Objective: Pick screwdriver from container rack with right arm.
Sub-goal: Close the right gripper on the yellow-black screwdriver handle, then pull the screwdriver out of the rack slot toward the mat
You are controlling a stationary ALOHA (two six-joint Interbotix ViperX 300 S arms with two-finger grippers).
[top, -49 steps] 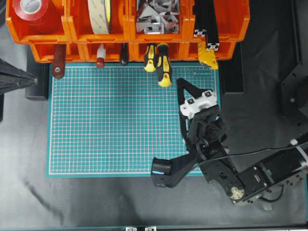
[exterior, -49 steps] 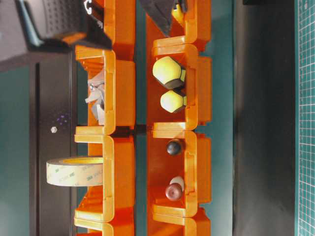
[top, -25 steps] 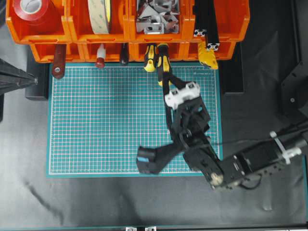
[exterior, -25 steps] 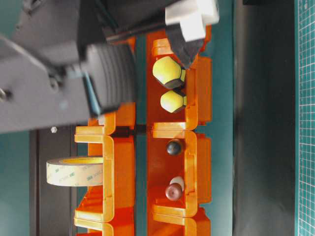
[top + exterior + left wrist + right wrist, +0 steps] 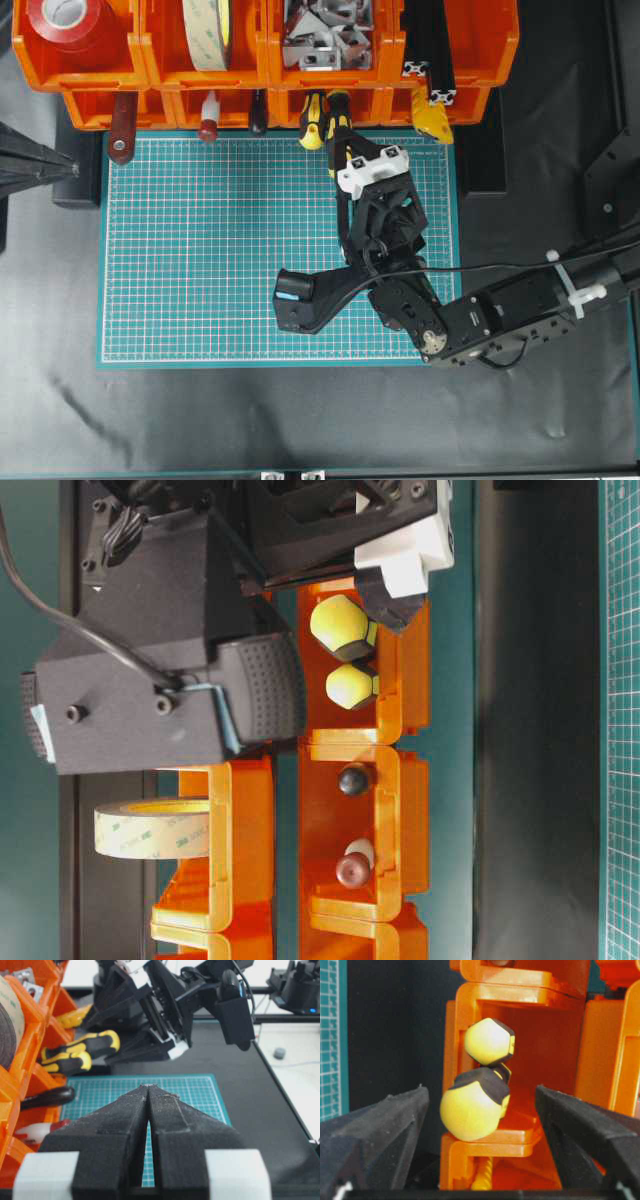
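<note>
the right claw stands wide open, its pads either side of the screwdriver handle without touching it. that handle juts from a lower bin of the container rack at twelve o'clock of the green mat. the left claw is closed, empty.

A green mat with thin white grid lines lies flat on a black table; the black top is a bit wrinkled near the front; off to the side there is a pale surface with a small grey round thing on it; the light is bright and even.
</note>
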